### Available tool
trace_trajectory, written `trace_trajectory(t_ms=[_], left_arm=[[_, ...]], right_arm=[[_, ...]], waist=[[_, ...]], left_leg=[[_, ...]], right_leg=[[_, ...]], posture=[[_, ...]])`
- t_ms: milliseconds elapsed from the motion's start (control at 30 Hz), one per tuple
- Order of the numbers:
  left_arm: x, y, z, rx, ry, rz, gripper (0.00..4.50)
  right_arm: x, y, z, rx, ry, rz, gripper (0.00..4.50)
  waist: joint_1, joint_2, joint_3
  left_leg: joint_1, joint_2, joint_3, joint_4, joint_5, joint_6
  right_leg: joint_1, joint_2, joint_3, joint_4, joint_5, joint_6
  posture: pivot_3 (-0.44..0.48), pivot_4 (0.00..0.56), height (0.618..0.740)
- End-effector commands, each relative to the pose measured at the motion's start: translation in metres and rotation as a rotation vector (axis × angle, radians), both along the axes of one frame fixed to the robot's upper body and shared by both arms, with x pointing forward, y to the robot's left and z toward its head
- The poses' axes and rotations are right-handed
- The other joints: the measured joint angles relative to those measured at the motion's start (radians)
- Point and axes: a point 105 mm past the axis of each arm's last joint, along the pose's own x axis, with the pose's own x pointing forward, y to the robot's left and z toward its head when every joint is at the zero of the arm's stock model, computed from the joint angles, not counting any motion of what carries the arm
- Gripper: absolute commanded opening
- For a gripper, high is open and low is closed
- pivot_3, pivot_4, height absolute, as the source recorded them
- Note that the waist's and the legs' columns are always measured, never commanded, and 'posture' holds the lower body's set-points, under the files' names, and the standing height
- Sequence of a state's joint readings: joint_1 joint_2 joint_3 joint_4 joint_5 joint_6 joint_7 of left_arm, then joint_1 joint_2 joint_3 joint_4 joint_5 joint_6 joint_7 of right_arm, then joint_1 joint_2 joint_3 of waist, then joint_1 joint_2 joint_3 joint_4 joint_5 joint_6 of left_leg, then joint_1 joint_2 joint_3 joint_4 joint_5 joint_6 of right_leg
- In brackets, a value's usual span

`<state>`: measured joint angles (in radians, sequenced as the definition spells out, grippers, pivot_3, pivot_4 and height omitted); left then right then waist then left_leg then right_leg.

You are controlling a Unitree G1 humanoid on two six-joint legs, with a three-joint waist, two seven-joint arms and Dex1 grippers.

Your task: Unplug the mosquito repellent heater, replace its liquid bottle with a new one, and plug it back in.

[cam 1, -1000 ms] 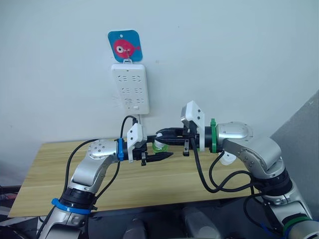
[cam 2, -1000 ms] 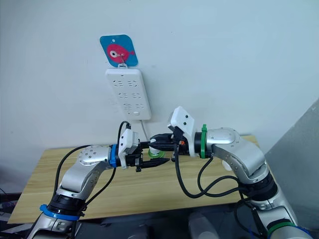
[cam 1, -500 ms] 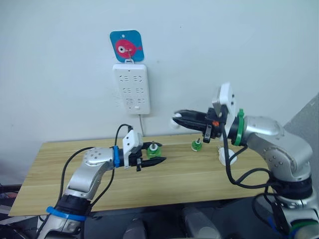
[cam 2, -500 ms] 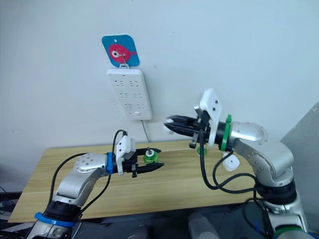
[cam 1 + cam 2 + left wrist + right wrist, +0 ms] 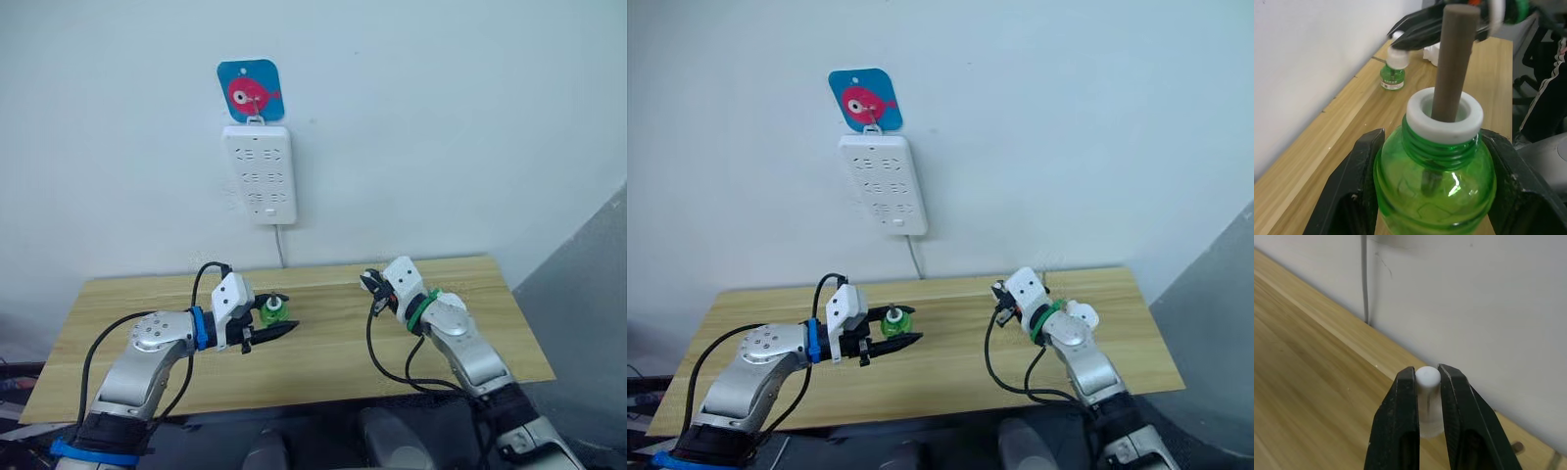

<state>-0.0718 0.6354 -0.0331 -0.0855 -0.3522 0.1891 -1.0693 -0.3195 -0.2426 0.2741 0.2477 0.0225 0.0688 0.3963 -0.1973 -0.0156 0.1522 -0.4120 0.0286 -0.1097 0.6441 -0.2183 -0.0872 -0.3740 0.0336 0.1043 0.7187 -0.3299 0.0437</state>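
Note:
My left gripper [image 5: 282, 318] is shut on a green liquid bottle [image 5: 1435, 181] with an open white neck and a brown wick, held upright well above the table. My right gripper [image 5: 370, 283] is low over the table's back middle, shut on a white cap [image 5: 1427, 378]. That cap is held clear of a second small green bottle [image 5: 1391, 78] standing near the wall. The mosquito repellent heater [image 5: 1082, 315], white and rounded, lies on the table beside my right forearm.
A white power strip [image 5: 260, 174] hangs on the wall under a blue fish hook [image 5: 249, 90], its cable [image 5: 282, 250] dropping behind the wooden table [image 5: 323, 362]. A grey panel [image 5: 588, 294] rises at the right.
My right gripper dropped from mid-air towards the table, still closed on the white cap. My left gripper, still holding the wick bottle, sank a little and drew back to the left.

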Motion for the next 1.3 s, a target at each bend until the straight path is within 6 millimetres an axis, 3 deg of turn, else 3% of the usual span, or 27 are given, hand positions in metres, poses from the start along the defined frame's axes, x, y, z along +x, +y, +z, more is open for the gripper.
trace_trajectory(t_ms=[33,200,400,600,667,800,1067,1167,1300], left_arm=[[-0.005,-0.001,0.014,0.000,-0.049,-0.007,2.32],[-0.013,0.001,0.018,0.012,-0.049,-0.001,2.32],[-0.015,0.004,0.024,0.027,-0.047,0.011,2.32],[-0.014,0.003,0.027,0.031,-0.043,0.009,2.32],[-0.012,0.002,0.027,0.030,-0.044,0.008,2.32],[-0.008,-0.002,0.031,0.019,-0.051,-0.009,2.32],[-0.005,-0.022,0.043,0.002,-0.054,-0.173,2.32],[-0.003,-0.033,0.049,-0.006,-0.062,-0.247,2.32],[-0.001,-0.045,0.055,-0.015,-0.068,-0.325,2.32]], right_arm=[[0.022,-0.001,-0.008,0.018,-0.020,-0.083,0.27],[0.030,-0.001,-0.031,0.029,0.040,-0.123,0.27],[0.033,0.000,-0.045,0.030,0.074,-0.149,0.27],[0.034,0.001,-0.040,0.088,0.064,-0.162,2.33],[0.036,-0.001,-0.031,0.106,0.033,-0.156,2.98],[0.020,0.006,0.013,0.171,-0.047,0.008,4.39],[-0.074,0.018,0.087,0.052,0.079,0.593,4.45],[-0.089,0.022,0.104,0.063,0.132,0.675,4.45],[-0.088,0.033,0.124,0.095,0.135,0.694,4.45]], waist=[[0.004,0.001,0.000],[0.026,0.001,0.001],[0.044,0.002,0.002],[0.055,0.003,0.002],[0.056,0.003,0.002],[0.059,0.004,0.003],[0.057,0.007,0.005],[0.048,0.006,0.005],[0.031,0.006,0.005]], left_leg=[[0.000,0.000,0.000,0.000,0.000,0.000],[0.001,-0.001,-0.001,-0.001,0.000,0.000],[0.002,0.000,-0.001,0.000,0.000,0.000],[0.002,0.000,-0.001,-0.001,0.000,0.000],[0.002,0.000,-0.001,-0.001,0.000,0.000],[0.002,0.000,-0.001,-0.001,0.000,0.000],[0.001,0.000,-0.001,0.000,0.000,0.000],[0.001,0.001,-0.001,0.000,0.000,0.000],[0.001,0.001,0.000,0.000,0.000,0.000]], right_leg=[[0.000,0.000,0.000,0.000,0.000,0.000],[0.001,0.000,-0.001,0.000,0.002,-0.004],[0.001,0.000,-0.001,0.001,0.003,-0.005],[0.001,0.000,-0.001,0.001,0.003,-0.005],[0.001,0.000,-0.001,0.001,0.003,-0.005],[0.001,0.000,-0.001,0.001,0.003,-0.005],[0.001,0.000,-0.001,0.000,0.000,-0.001],[0.001,0.001,-0.001,0.000,0.000,-0.001],[0.001,0.001,-0.001,-0.001,-0.001,-0.001]], posture=[[-0.123,0.112,0.711],[-0.067,0.111,0.711],[-0.056,0.120,0.711],[-0.073,0.123,0.711],[-0.083,0.126,0.711],[-0.100,0.125,0.711],[-0.163,0.112,0.711],[-0.176,0.102,0.711],[-0.189,0.092,0.711]])
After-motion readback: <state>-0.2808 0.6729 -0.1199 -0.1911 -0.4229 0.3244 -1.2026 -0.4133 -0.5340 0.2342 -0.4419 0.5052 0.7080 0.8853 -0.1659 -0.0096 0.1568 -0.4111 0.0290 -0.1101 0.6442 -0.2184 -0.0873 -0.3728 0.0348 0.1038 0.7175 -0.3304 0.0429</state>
